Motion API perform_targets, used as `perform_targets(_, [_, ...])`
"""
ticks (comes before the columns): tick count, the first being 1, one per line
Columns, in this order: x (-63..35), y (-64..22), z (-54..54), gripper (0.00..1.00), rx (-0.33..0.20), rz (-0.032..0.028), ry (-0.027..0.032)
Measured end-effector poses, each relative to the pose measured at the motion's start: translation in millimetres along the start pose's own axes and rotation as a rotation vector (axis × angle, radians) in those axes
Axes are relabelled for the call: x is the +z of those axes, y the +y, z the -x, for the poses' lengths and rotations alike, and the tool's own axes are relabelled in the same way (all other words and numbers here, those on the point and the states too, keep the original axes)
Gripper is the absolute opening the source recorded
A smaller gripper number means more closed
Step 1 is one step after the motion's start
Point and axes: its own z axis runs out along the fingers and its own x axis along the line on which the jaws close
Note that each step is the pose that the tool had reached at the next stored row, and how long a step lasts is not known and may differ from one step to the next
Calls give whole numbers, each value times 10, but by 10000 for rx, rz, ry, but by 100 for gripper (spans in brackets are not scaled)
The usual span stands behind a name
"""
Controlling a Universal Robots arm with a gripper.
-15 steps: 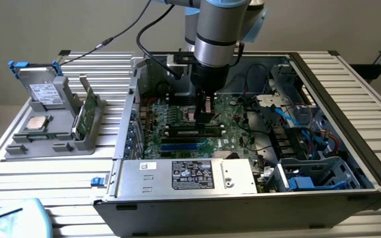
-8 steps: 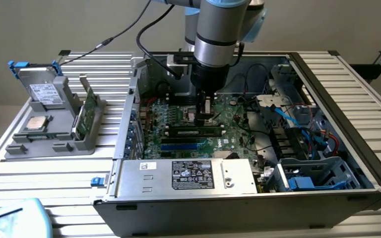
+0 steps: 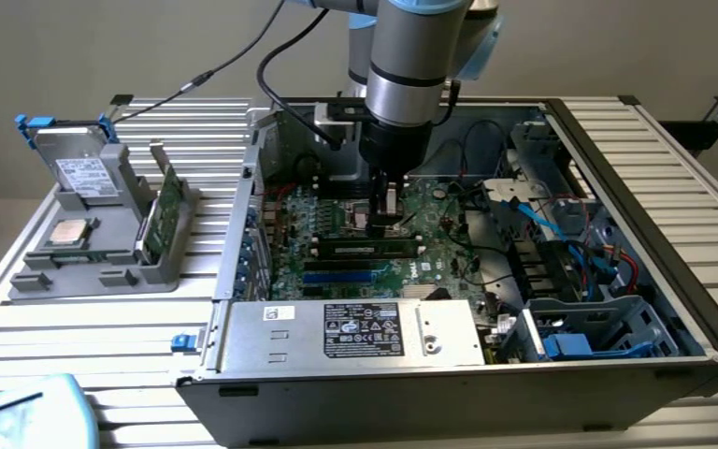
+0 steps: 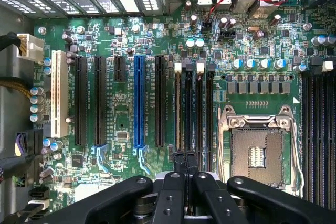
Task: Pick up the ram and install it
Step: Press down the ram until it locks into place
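Item: ram (image 3: 366, 250). Location: inside the case (image 3: 459, 398), lying along a memory slot on the motherboard (image 3: 334, 224), mid-case, directly below the gripper (image 3: 387, 223).

Gripper fingers: pressed together, clamping nothing, tips at the ram's top edge.

Step in hand, as judged: seating the stick; pick-up apparently done.

Requirement, as judged: straight downward pressure, evenly spread, until the latches catch.

Case contents: motherboard, power supply (image 3: 359, 332) at the near wall, blue cables (image 3: 571, 243).

Tray (image 3: 85, 271), outside the case on the exterior view's left: hard drive (image 3: 85, 173), processor (image 3: 70, 231), upright green card (image 3: 169, 210).
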Motion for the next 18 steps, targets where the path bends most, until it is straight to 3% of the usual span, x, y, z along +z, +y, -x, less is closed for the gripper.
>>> perform_targets(8, [1,-6,0,11,0,1,2])
perform_targets(15, [-17,-236,-11,11,-8,128,0])
perform_targets(18, [-14,-281,-11,11,-11,132,-4])
